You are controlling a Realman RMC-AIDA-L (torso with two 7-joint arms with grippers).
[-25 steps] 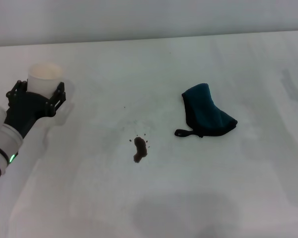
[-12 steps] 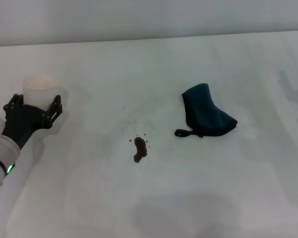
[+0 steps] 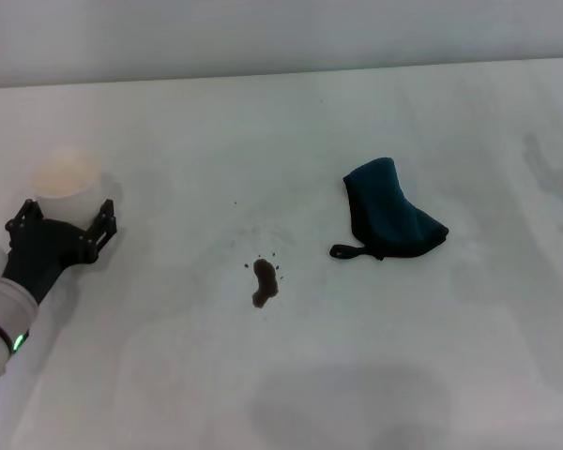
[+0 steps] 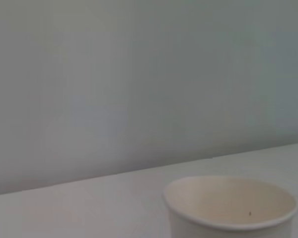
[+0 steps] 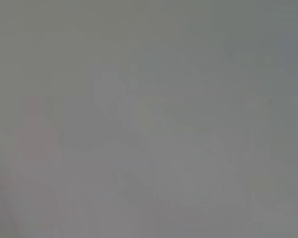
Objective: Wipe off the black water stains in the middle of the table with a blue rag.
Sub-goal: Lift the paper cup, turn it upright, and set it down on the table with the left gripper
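Head view: left gripper [image 3: 61,228] spread wide around white paper cup [image 3: 65,176] near table [image 3: 169,375] left edge, blue rag [image 3: 390,220] untouched right of mid-table black water stains [image 3: 264,282]; wiping unstarted, next grab rag.

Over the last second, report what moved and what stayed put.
The left end effector moved down with the white paper cup, which it still holds. The black water stains and blue rag stayed put.
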